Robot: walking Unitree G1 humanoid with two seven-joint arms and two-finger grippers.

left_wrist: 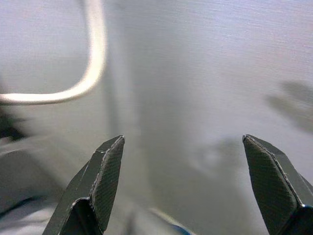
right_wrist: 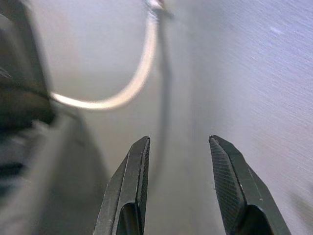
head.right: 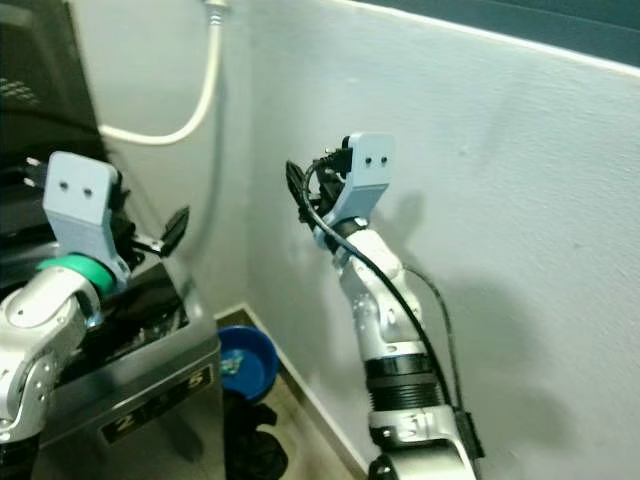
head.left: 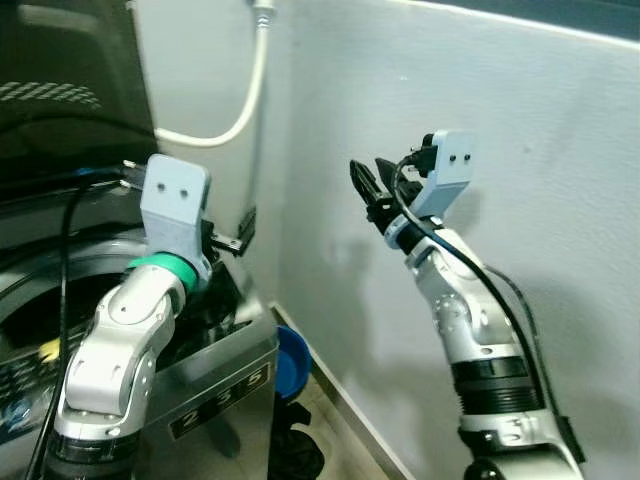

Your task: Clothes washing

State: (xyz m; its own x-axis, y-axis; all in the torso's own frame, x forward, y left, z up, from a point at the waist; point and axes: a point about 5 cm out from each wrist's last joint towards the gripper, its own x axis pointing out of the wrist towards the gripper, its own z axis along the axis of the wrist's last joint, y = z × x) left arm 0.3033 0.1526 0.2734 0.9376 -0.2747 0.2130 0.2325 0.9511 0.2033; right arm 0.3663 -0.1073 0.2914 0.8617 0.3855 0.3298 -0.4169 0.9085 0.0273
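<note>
Standing at the far left, the washing machine shows its round dark drum opening beneath the raised left arm, and whatever dark load may sit inside is too shadowed to make out. Above its rear corner the left gripper hovers with fingers spread wide and nothing between them, aimed at the pale wall, where a white hose loops down. On the floor in the gap beside the machine lie a blue basin and a dark heap, probably clothing. Further right, the right gripper is raised close to the wall, fingers parted and empty. Judging from this, the risk is a finger scraping the wall or snagging the hose, since both arms are held high and close to them.
</note>
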